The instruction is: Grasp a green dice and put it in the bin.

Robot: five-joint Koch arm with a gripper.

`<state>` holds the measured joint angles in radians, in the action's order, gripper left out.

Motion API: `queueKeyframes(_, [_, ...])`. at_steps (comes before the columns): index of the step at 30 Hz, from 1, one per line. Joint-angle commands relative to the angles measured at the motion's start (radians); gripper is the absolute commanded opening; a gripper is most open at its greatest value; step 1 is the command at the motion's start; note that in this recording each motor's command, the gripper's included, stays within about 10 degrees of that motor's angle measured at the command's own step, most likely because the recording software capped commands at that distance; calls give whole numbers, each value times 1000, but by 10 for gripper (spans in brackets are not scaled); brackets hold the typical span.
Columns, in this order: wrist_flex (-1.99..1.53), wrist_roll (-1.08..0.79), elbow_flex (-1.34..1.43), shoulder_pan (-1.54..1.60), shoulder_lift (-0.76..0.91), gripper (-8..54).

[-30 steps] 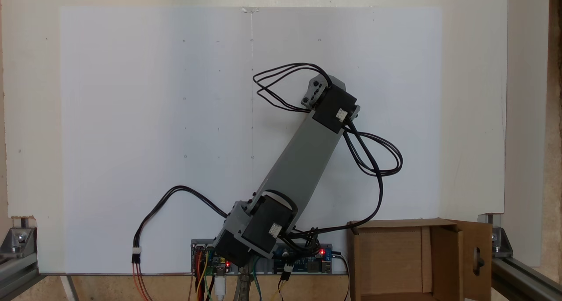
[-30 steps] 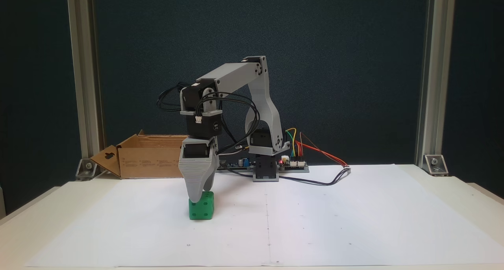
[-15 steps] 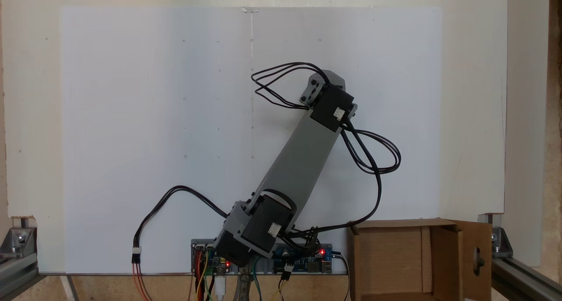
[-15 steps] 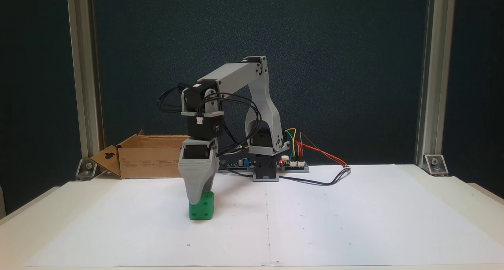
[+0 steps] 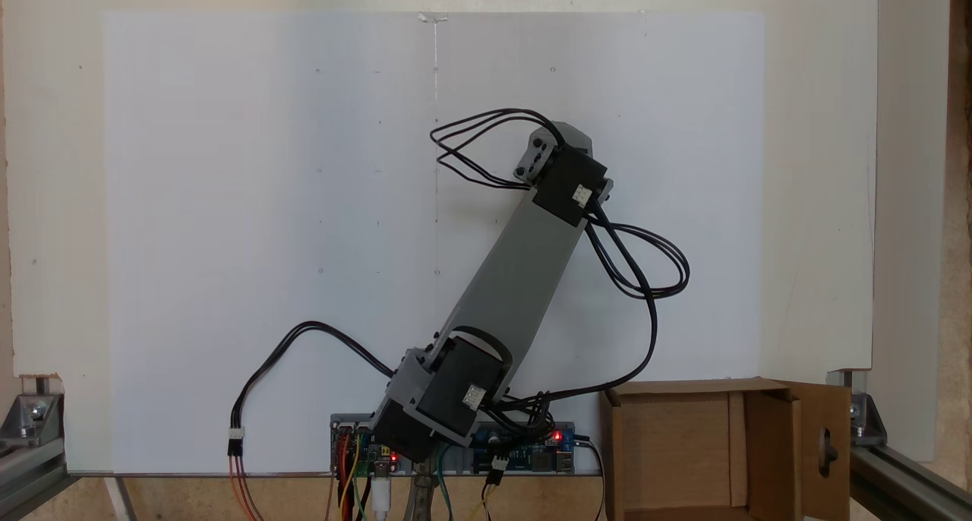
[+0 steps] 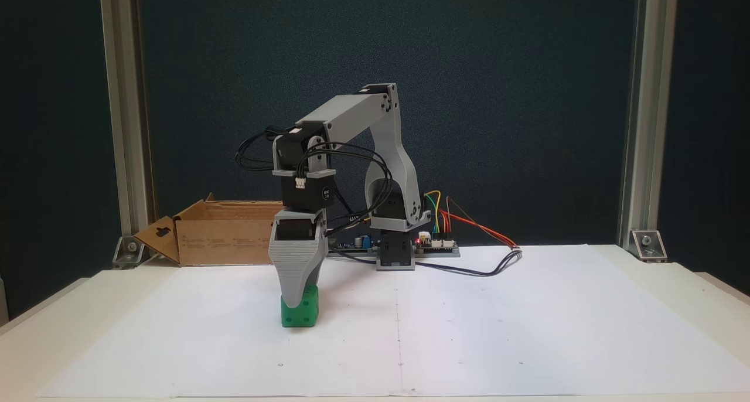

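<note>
The green dice [image 6: 306,315] rests on the white paper, left of the arm's base in a fixed view. My gripper [image 6: 293,302] points straight down onto it, and the grey front jaw covers the dice's upper left part. The other jaw is mostly hidden behind the first, and the gripper is partly open. The bin [image 6: 225,238] is a brown cardboard box with a handle-hole flap, standing behind the gripper at the table's back left. From above, the bin [image 5: 676,445] sits at the lower right, and the arm's wrist [image 5: 563,173] covers whatever lies below it.
Controller boards with coloured wires [image 6: 436,244] sit beside the arm's base [image 6: 394,255]. Black cables [image 5: 645,270] loop off the forearm. Aluminium frame posts [image 6: 636,121] stand at the table's back corners. White paper [image 6: 498,320] covers the tabletop.
The gripper has barely moved over the green dice. The dice has stayed in place.
</note>
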<state>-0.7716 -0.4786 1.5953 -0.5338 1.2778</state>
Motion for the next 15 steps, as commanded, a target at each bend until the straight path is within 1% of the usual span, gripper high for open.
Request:
queueKeyframes(1, [23,46,-18,2,-12,444])
queueKeyframes(11, [78,46,-18,-5,-74,436])
queueKeyframes(15, [78,40,-17,-5,-86,411])
